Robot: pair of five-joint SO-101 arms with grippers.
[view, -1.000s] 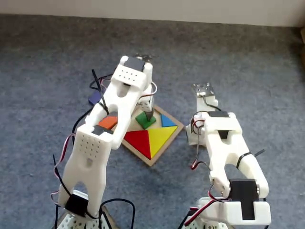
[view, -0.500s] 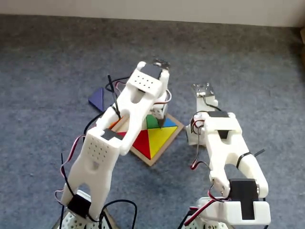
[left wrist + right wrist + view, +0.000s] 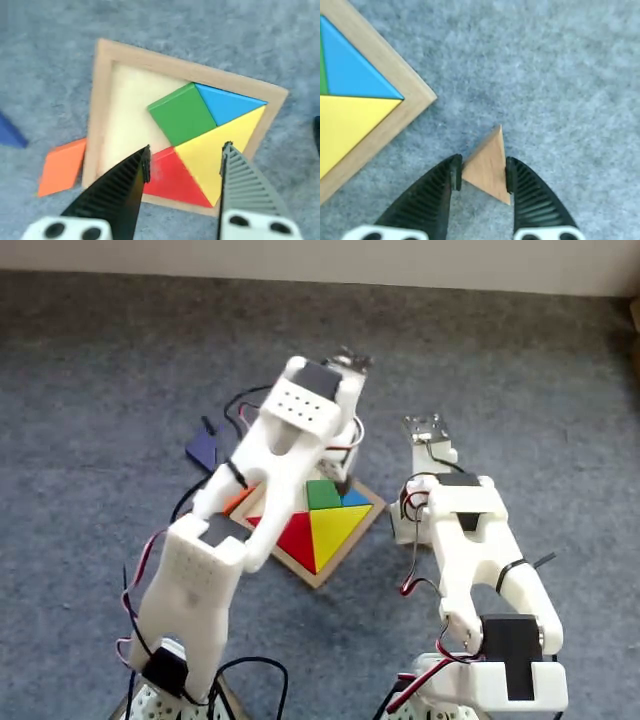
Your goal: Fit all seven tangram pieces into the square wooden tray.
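**A:** What's new, nearest first?

**B:** Nothing at the right gripper (image 3: 482, 162). It stays clamped on a wooden triangle (image 3: 487, 172) right of the tray (image 3: 100, 100), mid-frame.

**A:** And beyond?

**B:** The left gripper (image 3: 186, 150) has let go and lifted, empty. The green square (image 3: 181, 114) now sits flush against the blue triangle (image 3: 227, 104). That makes four pieces seated. The orange piece (image 3: 61, 166) and dark blue triangle (image 3: 203, 448) wait outside, upper left.

High view: fixed, overhead from behind the robot, wide over the grey carpet (image 3: 520, 370). Left wrist view: near, looking down onto the whole wooden tray (image 3: 98, 110). Right wrist view: nearer, low. Shared by all three: the tray corner with the blue triangle (image 3: 227, 104).
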